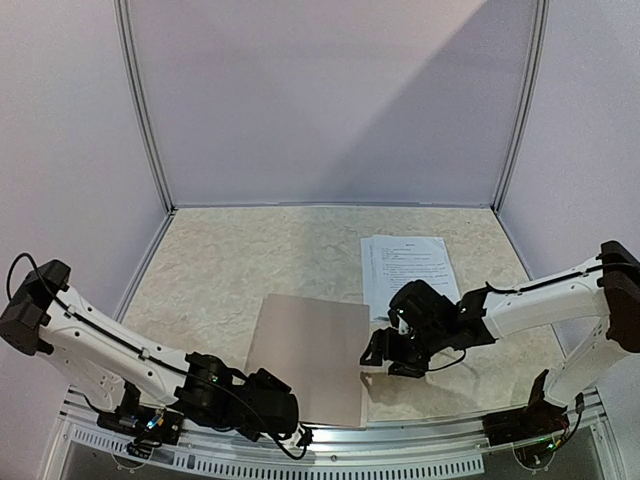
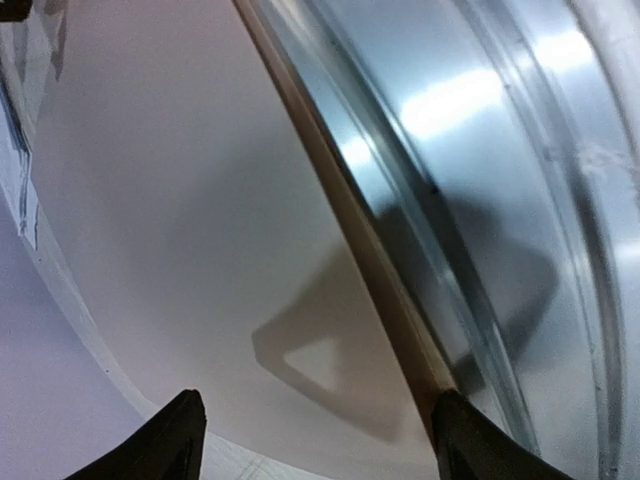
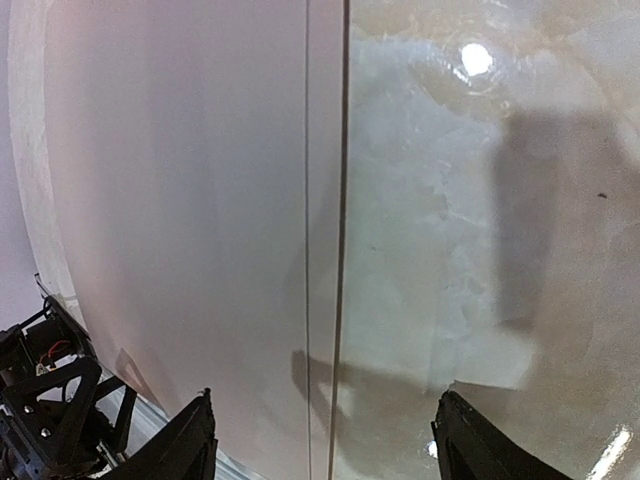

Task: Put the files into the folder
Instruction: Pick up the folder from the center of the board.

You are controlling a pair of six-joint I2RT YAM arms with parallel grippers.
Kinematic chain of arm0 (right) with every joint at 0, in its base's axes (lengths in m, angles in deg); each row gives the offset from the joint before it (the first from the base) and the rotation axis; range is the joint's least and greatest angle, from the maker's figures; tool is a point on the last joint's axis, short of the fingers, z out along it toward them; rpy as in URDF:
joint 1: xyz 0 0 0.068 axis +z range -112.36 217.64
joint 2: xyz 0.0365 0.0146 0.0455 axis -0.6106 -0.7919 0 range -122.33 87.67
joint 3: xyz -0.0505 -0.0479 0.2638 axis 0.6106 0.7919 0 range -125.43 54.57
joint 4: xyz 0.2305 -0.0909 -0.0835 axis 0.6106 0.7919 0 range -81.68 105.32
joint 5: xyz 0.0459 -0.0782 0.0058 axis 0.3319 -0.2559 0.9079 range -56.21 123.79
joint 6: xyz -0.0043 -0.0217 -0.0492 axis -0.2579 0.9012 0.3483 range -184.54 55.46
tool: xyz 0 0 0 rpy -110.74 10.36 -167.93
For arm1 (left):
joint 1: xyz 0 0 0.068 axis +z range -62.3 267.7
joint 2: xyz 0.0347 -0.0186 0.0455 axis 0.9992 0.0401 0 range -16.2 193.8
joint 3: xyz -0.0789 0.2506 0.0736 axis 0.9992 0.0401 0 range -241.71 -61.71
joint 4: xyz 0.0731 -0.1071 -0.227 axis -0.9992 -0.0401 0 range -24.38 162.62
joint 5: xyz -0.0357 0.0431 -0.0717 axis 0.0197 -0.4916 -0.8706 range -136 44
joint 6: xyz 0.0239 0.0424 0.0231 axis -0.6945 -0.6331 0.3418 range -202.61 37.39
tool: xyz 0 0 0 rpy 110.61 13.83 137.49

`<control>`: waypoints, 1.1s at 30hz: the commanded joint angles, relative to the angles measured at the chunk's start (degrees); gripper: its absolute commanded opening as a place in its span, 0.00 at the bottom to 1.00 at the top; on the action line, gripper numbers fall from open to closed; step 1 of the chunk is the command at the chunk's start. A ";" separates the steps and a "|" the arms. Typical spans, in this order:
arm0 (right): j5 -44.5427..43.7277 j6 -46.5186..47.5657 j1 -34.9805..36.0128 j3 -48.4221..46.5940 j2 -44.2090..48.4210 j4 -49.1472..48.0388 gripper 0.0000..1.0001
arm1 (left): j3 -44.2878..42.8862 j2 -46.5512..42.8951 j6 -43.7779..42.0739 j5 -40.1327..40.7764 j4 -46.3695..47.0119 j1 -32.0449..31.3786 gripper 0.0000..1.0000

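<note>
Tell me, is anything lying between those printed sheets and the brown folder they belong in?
Nothing lies on the table between the files and the folder; only the open right gripper hangs over that gap. The folder looks shut, so its own cover bars the way in.

The folder (image 1: 310, 355) is a plain taupe rectangle, closed, lying flat on the bench (image 1: 220, 270). Its right long edge runs directly below my right pincer (image 3: 325, 440), between the two fingertips. Its near left corner lies below my left pincer (image 2: 315, 440). The files (image 1: 405, 270) are white sheets printed with black text. They lie flat just beyond my right pincer, beside the folder's far right corner. Contact between them cannot be determined.
</note>
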State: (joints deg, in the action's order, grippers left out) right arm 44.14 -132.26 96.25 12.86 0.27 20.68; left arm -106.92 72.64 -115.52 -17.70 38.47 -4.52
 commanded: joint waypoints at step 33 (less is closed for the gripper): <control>0.34 -3.10 -0.22 0.50 3.41 -3.45 0.75 | 14.55 -0.48 -15.40 24.09 42.04 5.34 0.00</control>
State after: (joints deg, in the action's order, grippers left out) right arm 44.01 -132.90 96.14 11.48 0.76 20.48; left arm -92.02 74.13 -131.25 5.71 79.56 -0.46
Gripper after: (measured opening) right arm 0.751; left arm 0.016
